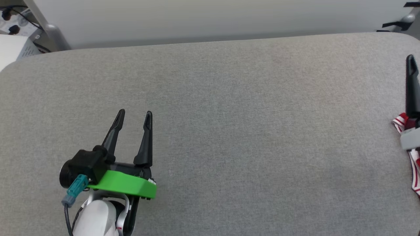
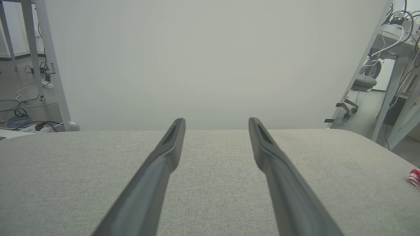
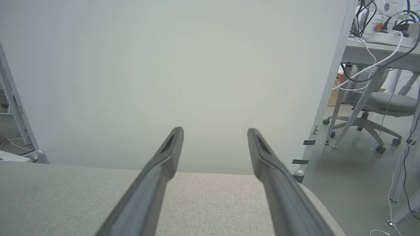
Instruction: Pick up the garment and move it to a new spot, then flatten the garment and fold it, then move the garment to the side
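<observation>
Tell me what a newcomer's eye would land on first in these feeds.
The bright green mount behind the open left gripper, low on the left of the head view, stands out against the broad grey padded surface. Next comes the garment, a scrap of red-and-white striped cloth at that view's right edge, by one dark finger of the open right gripper.

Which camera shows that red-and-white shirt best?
The head view: the garment lies at its right edge, striped trim clear, though mostly cut off. The left wrist view catches a tiny red scrap of it at its right edge. The right wrist view faces the white panel.
</observation>
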You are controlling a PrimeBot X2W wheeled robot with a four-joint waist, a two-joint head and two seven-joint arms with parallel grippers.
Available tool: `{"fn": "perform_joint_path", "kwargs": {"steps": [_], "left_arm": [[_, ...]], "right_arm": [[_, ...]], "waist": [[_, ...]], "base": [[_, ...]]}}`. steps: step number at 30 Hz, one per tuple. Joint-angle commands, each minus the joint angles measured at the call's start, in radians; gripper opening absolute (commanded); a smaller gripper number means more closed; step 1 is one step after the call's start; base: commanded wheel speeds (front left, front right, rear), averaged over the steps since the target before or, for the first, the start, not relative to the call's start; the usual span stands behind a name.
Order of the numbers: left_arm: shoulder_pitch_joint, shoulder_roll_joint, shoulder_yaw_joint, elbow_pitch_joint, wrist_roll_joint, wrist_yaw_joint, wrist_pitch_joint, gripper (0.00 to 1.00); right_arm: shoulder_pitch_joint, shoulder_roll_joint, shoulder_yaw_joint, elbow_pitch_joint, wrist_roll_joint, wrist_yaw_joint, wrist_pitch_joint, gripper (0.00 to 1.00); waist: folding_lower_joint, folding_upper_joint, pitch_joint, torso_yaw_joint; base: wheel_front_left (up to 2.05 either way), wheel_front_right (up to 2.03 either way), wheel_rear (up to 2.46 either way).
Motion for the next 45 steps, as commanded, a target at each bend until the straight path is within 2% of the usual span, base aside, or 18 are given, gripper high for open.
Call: {"fn": "perform_joint_path", "kwargs": {"steps": [1,6,12,21,40,41,45], "left_arm": [[0.018,-0.009,0.01,0.006,0.009,-0.004,-0.006,1.0],[0.044,-0.032,0.041,0.026,0.039,-0.005,-0.006,1.0],[0.065,-0.056,0.06,0.064,0.069,-0.013,-0.006,1.0],[0.075,-0.081,0.091,0.081,0.084,-0.027,-0.006,1.0],[0.069,-0.099,0.122,0.082,0.079,-0.038,-0.006,1.0],[0.061,-0.094,0.119,0.084,0.081,-0.033,0.0,0.0],[0.061,-0.094,0.118,0.084,0.083,-0.032,0.005,0.0]], "right_arm": [[0.042,0.035,-0.006,-0.033,0.0,-0.001,0.002,1.0],[0.163,0.149,0.013,-0.087,-0.026,-0.001,-0.023,1.0],[0.247,0.226,0.034,-0.04,-0.061,-0.001,-0.077,1.0],[0.28,0.253,0.071,0.037,-0.108,-0.001,-0.112,1.0],[0.264,0.252,0.078,0.05,-0.105,-0.001,-0.118,1.0],[0.272,0.253,0.076,0.05,-0.101,0.0,-0.114,0.0],[0.272,0.254,0.076,0.05,-0.104,0.0,-0.11,0.0]], "waist": [[0.0001,0.0,-0.038,0.044],[0.0001,0.0,-0.05,0.065],[0.0001,0.0,-0.059,0.08],[0.0001,0.0,-0.064,0.085],[0.0001,0.0,-0.055,0.081],[0.0001,0.0,-0.056,0.08],[0.0001,0.0,-0.057,0.08]], "base": [[0.0,0.0,0.0],[0.0,0.0,0.0],[0.0,0.0,0.0],[0.0,0.0,0.0],[0.0,0.0,0.0],[0.0,0.0,0.0],[0.0,0.0,0.0]]}}
